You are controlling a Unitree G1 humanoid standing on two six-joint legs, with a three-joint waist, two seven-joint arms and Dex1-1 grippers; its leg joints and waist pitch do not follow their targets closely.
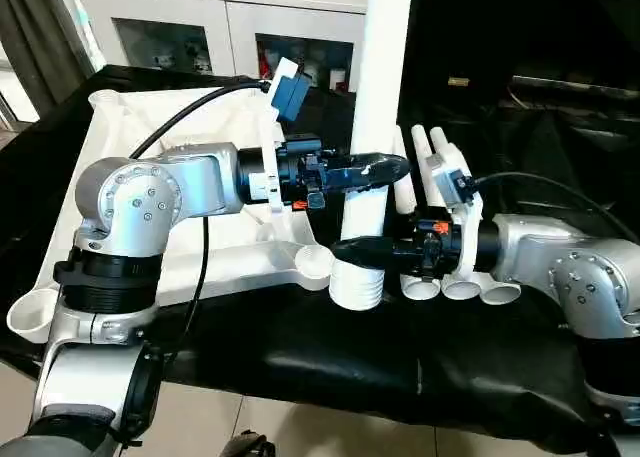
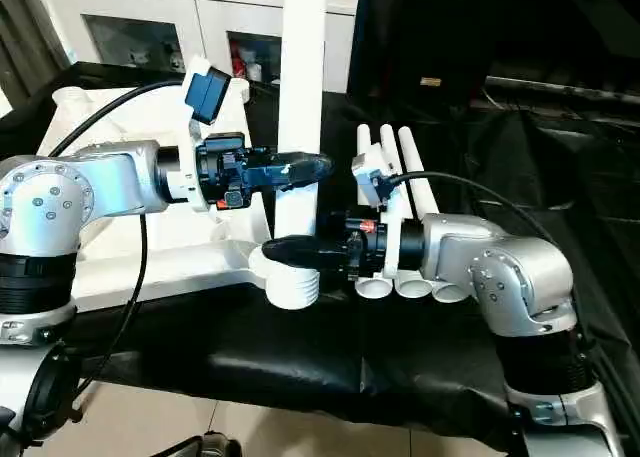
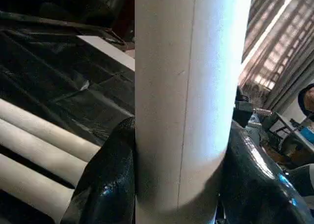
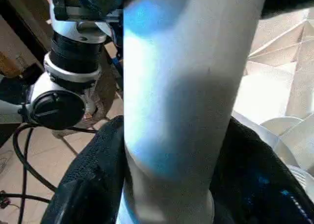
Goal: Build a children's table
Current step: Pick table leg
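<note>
A long white tubular plastic leg [image 1: 378, 107] stands upright in the middle of the frame, its ribbed flared foot [image 1: 356, 283] just beside the rounded corner socket [image 1: 312, 262] of the white ribbed plastic tabletop [image 1: 160, 167], which lies upside down at the left on the black-draped work surface [image 1: 300, 352]. The left gripper [image 1: 372, 167] pinches the leg partway up, its black fingers [image 3: 105, 177] pressed against both sides of the tube. The right gripper [image 1: 365, 249] wraps the leg lower down, just above the foot, fingers [image 4: 88, 177] set on either side of it; how firmly it bears I cannot tell. The likely failure is a tilt: two grips stacked on one tube can pull against each other, so the foot would meet the socket crooked, jam on its rim or shove the tabletop sideways. A loose lower hold could also let the smooth tube slip. Three spare white legs [image 1: 445, 227] lie side by side at centre right, behind the right wrist.
</note>
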